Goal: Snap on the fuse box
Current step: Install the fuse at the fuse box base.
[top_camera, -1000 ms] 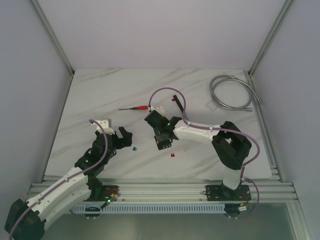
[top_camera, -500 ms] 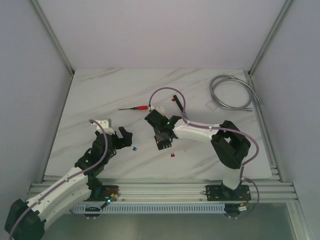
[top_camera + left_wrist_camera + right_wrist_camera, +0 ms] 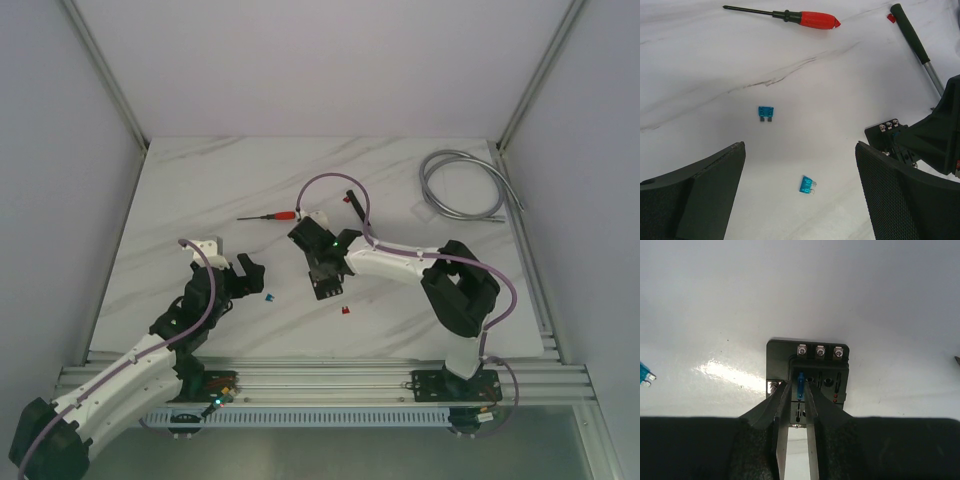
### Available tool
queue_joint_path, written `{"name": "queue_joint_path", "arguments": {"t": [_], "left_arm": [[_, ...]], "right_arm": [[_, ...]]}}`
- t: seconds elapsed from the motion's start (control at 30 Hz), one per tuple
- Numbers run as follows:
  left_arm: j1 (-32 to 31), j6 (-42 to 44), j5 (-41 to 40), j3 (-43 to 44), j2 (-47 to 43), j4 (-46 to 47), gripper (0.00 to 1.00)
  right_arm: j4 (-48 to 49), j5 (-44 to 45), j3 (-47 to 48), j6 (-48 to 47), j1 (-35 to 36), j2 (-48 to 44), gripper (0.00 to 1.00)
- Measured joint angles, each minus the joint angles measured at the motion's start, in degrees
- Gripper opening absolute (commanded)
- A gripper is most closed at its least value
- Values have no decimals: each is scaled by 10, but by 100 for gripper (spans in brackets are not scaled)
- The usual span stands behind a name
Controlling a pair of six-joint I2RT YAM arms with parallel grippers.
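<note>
The fuse box (image 3: 807, 375) is a small black block with three screws and rows of slots, lying flat on the white table; it also shows in the top view (image 3: 327, 282) and the left wrist view (image 3: 887, 134). My right gripper (image 3: 799, 385) hangs right over it, its fingers part open on either side of a small blue fuse (image 3: 800, 385) that stands at a slot of the box. My left gripper (image 3: 800, 190) is open and empty, low over the table to the left of the box, with a loose blue fuse (image 3: 807, 185) lying beyond its fingers.
A second blue fuse (image 3: 766, 112) lies further out. A red-handled screwdriver (image 3: 790, 17) and a black-handled tool (image 3: 912, 35) lie behind. A red fuse (image 3: 344, 312) lies near the box. A coiled grey cable (image 3: 460, 185) lies at the back right.
My right wrist has turned very slightly over the fuse box. The left arm and the loose fuses have not moved.
</note>
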Motion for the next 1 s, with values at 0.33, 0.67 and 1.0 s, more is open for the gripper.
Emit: {"name": "queue_joint_path", "arguments": {"t": [0.33,0.67,1.0], "left_arm": [[0,0,0,0,0,0,100],[0,0,0,0,0,0,100],[0,0,0,0,0,0,100]], "right_arm": [[-8,-1,5,6,-3,1,16],[-21,-18,20,15,-14,15,0],[-43,-66,44,22,-43,31,0]]}}
